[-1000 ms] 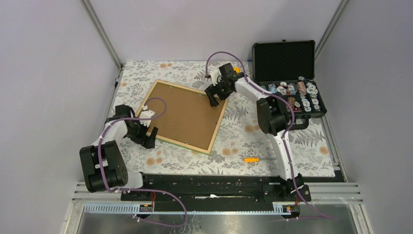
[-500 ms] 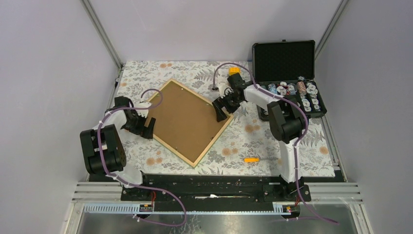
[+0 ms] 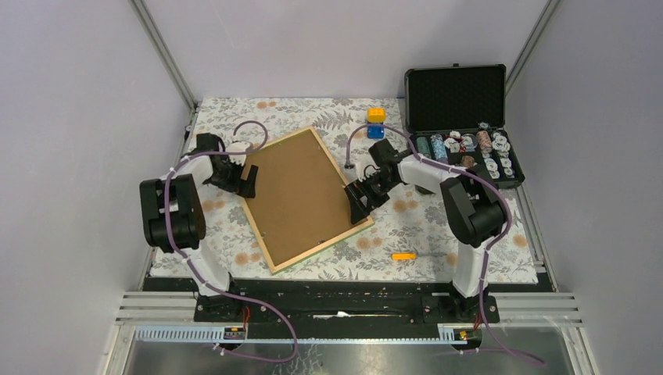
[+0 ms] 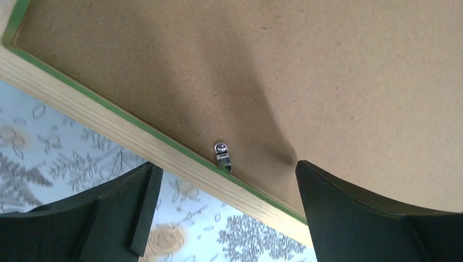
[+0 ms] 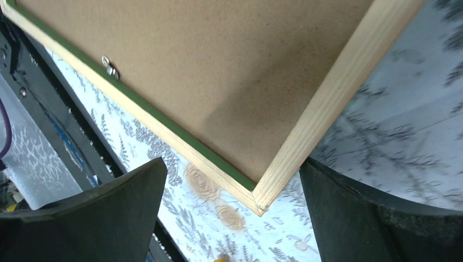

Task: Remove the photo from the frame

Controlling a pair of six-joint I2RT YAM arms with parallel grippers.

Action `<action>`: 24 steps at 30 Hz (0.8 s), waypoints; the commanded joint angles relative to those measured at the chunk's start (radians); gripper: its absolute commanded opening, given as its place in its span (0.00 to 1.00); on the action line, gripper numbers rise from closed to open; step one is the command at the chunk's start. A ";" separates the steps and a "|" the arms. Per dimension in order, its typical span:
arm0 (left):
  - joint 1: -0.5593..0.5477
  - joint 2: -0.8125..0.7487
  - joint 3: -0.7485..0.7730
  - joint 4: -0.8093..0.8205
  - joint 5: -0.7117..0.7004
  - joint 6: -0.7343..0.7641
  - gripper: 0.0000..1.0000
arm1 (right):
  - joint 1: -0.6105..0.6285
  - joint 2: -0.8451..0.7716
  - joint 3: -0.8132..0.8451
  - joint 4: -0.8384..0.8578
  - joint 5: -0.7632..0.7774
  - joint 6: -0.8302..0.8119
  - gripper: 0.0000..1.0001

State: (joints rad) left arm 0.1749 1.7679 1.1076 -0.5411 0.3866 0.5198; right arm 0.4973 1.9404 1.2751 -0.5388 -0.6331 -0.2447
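The frame [image 3: 301, 195] lies face down on the table, brown board back up, light wood rim around it. The photo is hidden under the board. My left gripper [image 3: 249, 180] is open at the frame's left edge, straddling the rim; its wrist view shows the rim [image 4: 136, 136] and a small metal clip [image 4: 223, 156] between the fingers. My right gripper [image 3: 358, 205] is open at the frame's right edge near its lower right corner [image 5: 262, 204]. A second clip [image 5: 109, 67] shows on the board in the right wrist view.
An open black case [image 3: 461, 125] with small round items stands at the back right. A yellow block [image 3: 376, 114] and a blue block [image 3: 376, 131] lie behind the frame. An orange piece [image 3: 403, 256] lies near the front. The table has a floral cloth [image 3: 406, 226].
The frame has turned clockwise on the table, its long side now running more front to back. Both open grippers moved with its edges: left toward the back, right toward the front.
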 commanded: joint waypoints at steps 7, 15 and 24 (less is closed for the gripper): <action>-0.124 0.121 0.161 0.070 0.088 -0.114 0.99 | 0.044 -0.118 -0.158 -0.001 0.009 0.021 1.00; -0.151 0.177 0.235 0.090 0.092 -0.175 0.99 | 0.068 -0.171 -0.200 0.026 0.036 0.032 1.00; -0.152 0.182 0.301 0.090 0.105 -0.216 0.99 | 0.089 -0.259 -0.196 -0.054 0.071 0.004 1.00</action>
State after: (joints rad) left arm 0.0326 1.9640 1.3556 -0.4789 0.4263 0.3351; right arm 0.5777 1.7699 1.0740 -0.5316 -0.5835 -0.2203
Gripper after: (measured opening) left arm 0.987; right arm 0.994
